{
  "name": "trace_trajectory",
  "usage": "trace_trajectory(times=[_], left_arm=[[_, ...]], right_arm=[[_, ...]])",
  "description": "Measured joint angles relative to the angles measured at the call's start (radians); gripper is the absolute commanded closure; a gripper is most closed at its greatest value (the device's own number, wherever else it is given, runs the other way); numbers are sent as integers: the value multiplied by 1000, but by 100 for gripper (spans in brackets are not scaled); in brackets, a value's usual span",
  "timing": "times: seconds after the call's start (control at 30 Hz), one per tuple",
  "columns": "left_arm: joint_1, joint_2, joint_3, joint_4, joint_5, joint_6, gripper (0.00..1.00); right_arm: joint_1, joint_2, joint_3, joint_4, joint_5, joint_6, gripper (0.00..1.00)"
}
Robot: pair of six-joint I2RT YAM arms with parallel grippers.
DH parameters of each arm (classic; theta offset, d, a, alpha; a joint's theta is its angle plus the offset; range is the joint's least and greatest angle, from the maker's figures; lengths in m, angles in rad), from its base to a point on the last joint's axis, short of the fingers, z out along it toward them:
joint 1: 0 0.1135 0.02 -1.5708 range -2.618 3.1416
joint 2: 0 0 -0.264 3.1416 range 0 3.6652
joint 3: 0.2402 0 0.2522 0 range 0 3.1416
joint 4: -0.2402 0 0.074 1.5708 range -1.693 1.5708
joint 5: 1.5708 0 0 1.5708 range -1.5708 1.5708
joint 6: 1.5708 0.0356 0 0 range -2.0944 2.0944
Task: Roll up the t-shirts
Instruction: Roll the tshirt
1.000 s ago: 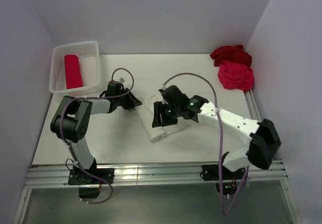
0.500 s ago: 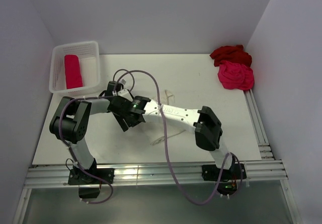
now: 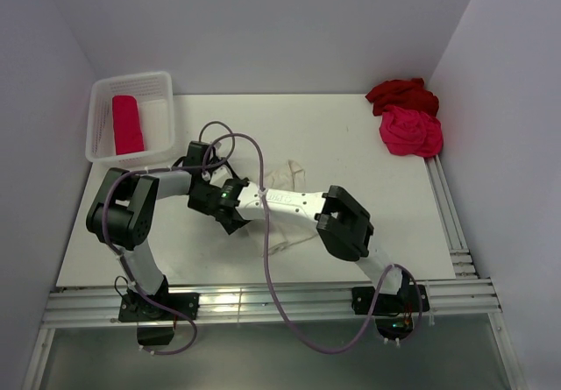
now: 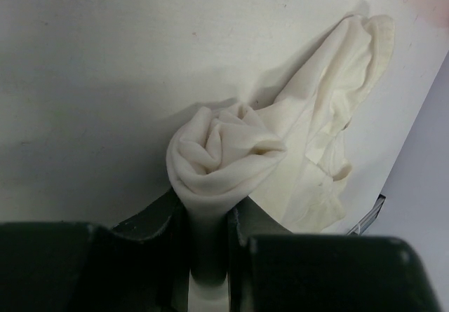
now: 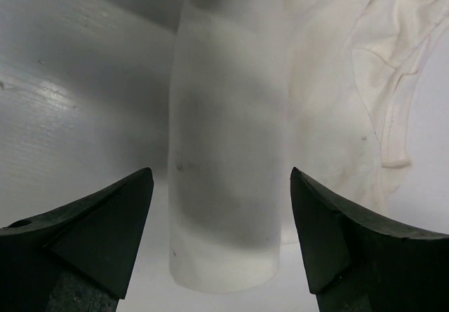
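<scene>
— White table (image 3: 351,127), cream t-shirt (image 4: 231,144) just nine-o'clock of centre (half rolled). Which step?
— Rolling. Left gripper (image 4: 208,217) pinches the rolled end; right gripper (image 5: 219,186) gapes astride it. Next, I'd judge: close, wind in the loose tail.

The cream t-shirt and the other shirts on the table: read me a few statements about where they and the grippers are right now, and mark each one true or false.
1. The left gripper is shut on the twisted end of the cream-white t-shirt. True.
2. The right gripper is clamped on the hot pink t-shirt. False: its jaws stand wide open, and that shirt lies far off in the far right corner.
3. The white basket holds one pink-red roll. True.
4. The dark red t-shirt is in the basket. False: it lies heaped against the hot pink one, outside the basket.
</scene>
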Motion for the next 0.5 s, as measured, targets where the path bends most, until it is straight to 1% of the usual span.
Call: trace_trajectory(times=[0.1,0.3,0.5], left_arm=[[1,0,2,-10,6,0,100],[7,0,2,-20,19,-2,100],[10,0,2,-24,27,-3,100]], right_arm=[[9,29,7,-2,24,28,15],[16,71,8,-5,74,75,18],[32,152,44,-37,148,114,24]])
